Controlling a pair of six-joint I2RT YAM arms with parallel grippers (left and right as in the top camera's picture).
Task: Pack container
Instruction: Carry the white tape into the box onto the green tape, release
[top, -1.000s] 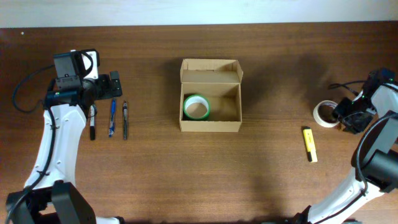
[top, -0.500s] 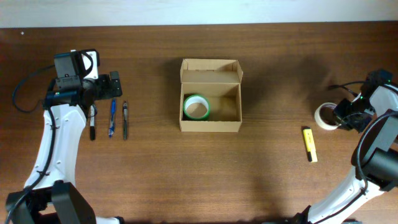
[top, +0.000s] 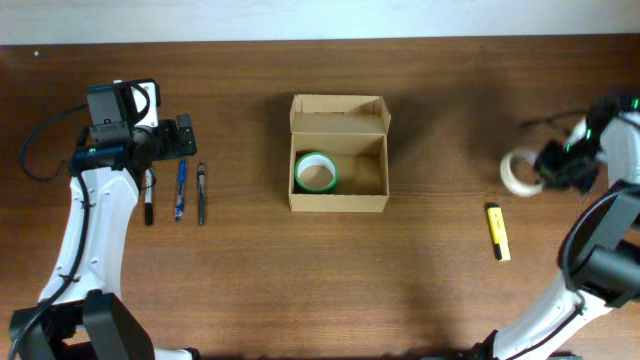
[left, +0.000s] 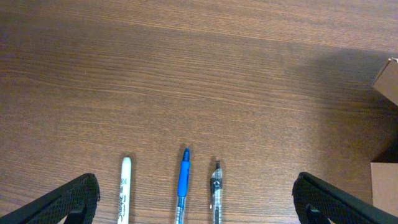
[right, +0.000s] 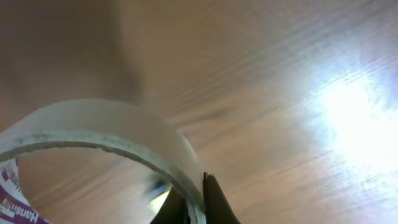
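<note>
The container (top: 339, 197) is an open tan cardboard box at the table's middle, flap lid standing at its far side, with a green tape roll (top: 316, 172) inside at the left. My right gripper (top: 545, 170) is shut on a white tape roll (top: 518, 172) at the far right and holds it lifted and tilted; the roll's wall shows at the lower left of the right wrist view (right: 124, 134), pinched between the fingers (right: 198, 202). My left gripper (top: 182, 136) is open and empty over three pens; its fingertips flank them in the left wrist view (left: 193, 199).
A white marker (left: 125, 193), a blue pen (left: 183, 186) and a clear pen (left: 216, 193) lie side by side at the left. A yellow highlighter (top: 497, 232) lies at the right front. The box corner (left: 388, 81) shows in the left wrist view.
My right gripper has closed on the white tape roll and raised it off the table, shifting it slightly left and tilting it. The left arm has not moved.
</note>
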